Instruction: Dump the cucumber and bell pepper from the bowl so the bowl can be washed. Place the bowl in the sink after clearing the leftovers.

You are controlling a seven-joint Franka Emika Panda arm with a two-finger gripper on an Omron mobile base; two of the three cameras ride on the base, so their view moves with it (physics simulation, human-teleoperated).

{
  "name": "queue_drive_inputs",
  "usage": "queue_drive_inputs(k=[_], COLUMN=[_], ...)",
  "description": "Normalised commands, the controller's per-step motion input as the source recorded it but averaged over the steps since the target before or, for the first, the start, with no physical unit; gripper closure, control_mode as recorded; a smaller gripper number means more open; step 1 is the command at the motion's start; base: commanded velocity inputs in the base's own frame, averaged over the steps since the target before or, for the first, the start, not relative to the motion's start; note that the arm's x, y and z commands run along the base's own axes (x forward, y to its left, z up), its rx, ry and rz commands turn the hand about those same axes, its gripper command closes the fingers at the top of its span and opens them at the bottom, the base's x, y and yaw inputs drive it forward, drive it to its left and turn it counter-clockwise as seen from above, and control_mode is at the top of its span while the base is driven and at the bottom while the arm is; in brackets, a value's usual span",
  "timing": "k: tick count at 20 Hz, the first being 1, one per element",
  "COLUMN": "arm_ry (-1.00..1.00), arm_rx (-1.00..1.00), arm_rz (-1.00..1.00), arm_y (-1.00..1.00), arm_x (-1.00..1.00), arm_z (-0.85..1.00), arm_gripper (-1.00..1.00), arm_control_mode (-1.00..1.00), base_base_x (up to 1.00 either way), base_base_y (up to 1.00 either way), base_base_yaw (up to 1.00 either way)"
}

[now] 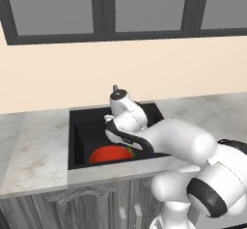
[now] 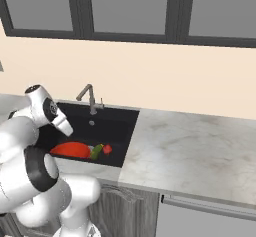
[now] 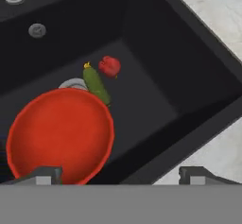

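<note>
The red bowl (image 3: 61, 133) sits upright and empty on the floor of the black sink (image 3: 151, 53), at its near side. Just beyond the bowl's rim lies the dark green cucumber (image 3: 97, 85), with the small red bell pepper (image 3: 109, 65) beside its far end; both rest on the sink floor, outside the bowl. My gripper (image 3: 120, 175) hangs open above the bowl's near rim, its fingertips wide apart with nothing between them. From the right base I see the bowl (image 2: 70, 149), cucumber (image 2: 96, 152) and bell pepper (image 2: 107, 149) in a row. The left base view shows the bowl (image 1: 108, 154) under my hand.
A grey faucet (image 2: 89, 97) stands at the sink's back edge. The silver drain (image 3: 73, 83) peeks out between bowl and cucumber. Marble counter (image 2: 190, 151) stretches to the right of the sink and also lies to its left (image 1: 34, 150). Glass-fronted cabinets run along the wall above.
</note>
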Motion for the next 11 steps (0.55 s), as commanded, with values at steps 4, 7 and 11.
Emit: queue_drive_inputs(k=[4,7,11], arm_ry=[-0.34,-0.46,-0.57], arm_rx=[0.00,0.00,0.00], arm_rz=[-0.04,-0.01,-0.01], arm_y=[0.00,-0.02,-0.18], arm_x=[-1.00,-1.00,-1.00], arm_z=[1.00,1.00,0.80], arm_gripper=[-1.00,-1.00,-1.00], arm_control_mode=[-1.00,-1.00,-1.00], base_base_x=[0.00,0.00,0.00], base_base_y=[0.00,0.00,0.00], base_base_yaw=[0.00,0.00,0.00])
